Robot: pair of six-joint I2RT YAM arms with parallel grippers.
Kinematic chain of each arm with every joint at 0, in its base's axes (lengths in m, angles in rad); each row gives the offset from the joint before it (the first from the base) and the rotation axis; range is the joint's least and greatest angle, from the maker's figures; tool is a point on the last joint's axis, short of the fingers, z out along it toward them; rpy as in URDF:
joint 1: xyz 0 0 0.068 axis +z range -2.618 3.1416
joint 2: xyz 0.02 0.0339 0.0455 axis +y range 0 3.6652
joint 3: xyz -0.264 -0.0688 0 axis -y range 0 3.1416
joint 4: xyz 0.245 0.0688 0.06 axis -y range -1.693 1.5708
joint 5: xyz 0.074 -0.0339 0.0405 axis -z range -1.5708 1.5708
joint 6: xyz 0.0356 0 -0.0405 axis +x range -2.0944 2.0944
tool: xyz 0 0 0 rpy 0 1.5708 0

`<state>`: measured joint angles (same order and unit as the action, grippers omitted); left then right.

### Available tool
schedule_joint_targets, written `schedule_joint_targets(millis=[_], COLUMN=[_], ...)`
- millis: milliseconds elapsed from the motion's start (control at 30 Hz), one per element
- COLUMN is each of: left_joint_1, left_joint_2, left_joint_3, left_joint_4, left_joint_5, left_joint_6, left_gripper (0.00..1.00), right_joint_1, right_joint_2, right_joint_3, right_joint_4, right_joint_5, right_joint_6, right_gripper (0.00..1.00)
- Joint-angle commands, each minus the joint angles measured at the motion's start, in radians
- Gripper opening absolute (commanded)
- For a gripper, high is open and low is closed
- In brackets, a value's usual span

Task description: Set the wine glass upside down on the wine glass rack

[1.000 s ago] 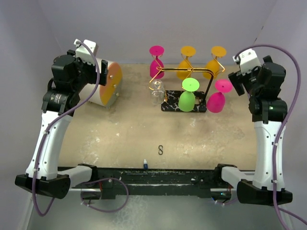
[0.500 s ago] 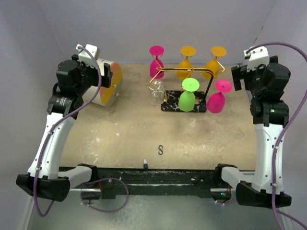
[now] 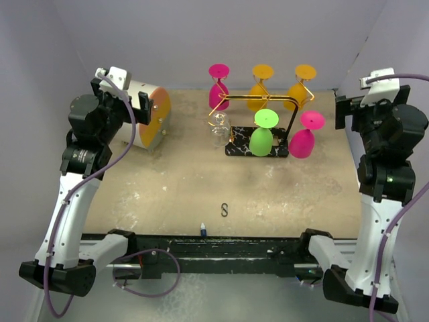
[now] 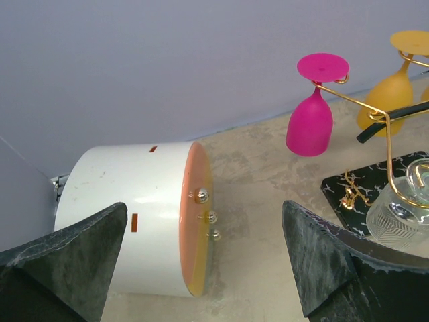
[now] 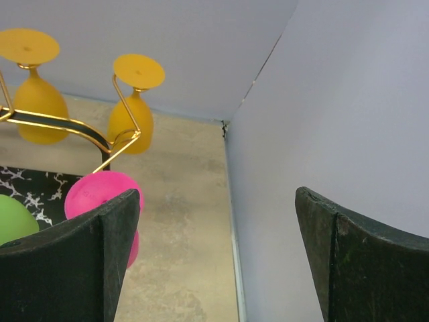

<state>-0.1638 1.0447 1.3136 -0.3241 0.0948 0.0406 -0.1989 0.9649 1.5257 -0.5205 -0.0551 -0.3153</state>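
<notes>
The wine glass rack (image 3: 258, 99) stands mid-tabletop (image 3: 167, 188) near the far edge, with coloured glasses (image 3: 261, 139) hanging upside down from it. A clear wine glass (image 3: 219, 127) sits at its left end. Left jaws and right jaws gape wide, empty.

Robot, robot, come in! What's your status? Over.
Left gripper and right gripper open, empty. Clear wine glass at left end of wine glass rack. White drum lies beside left gripper, clear of rack.
</notes>
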Motion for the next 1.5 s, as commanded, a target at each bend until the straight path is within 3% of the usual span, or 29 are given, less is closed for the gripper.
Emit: schedule_joint_targets(millis=[0,567,933,1467], left_joint_1=[0.008,0.037,0.037,0.049], left_joint_2=[-0.015,-0.089,-0.119,-0.115], left_joint_3=[0.003,-0.028,-0.073,-0.056], left_joint_4=[0.055,0.027,0.026,-0.005], left_joint_5=[0.004,-0.027,0.028,-0.038], left_joint_6=[0.0,-0.007,0.003,-0.057], left_gripper=[0.99,0.99,0.99,0.99], right_joint_1=[-0.007,-0.008,-0.01,-0.026], right_joint_2=[-0.031,-0.114,-0.136,-0.112], right_joint_3=[-0.001,-0.044,-0.086,-0.098], right_joint_4=[0.051,0.047,0.075,0.087], right_joint_5=[-0.006,0.037,0.028,0.057], right_joint_6=[0.045,0.083,0.111,0.147], right_gripper=[1.0,1.0,1.0,1.0])
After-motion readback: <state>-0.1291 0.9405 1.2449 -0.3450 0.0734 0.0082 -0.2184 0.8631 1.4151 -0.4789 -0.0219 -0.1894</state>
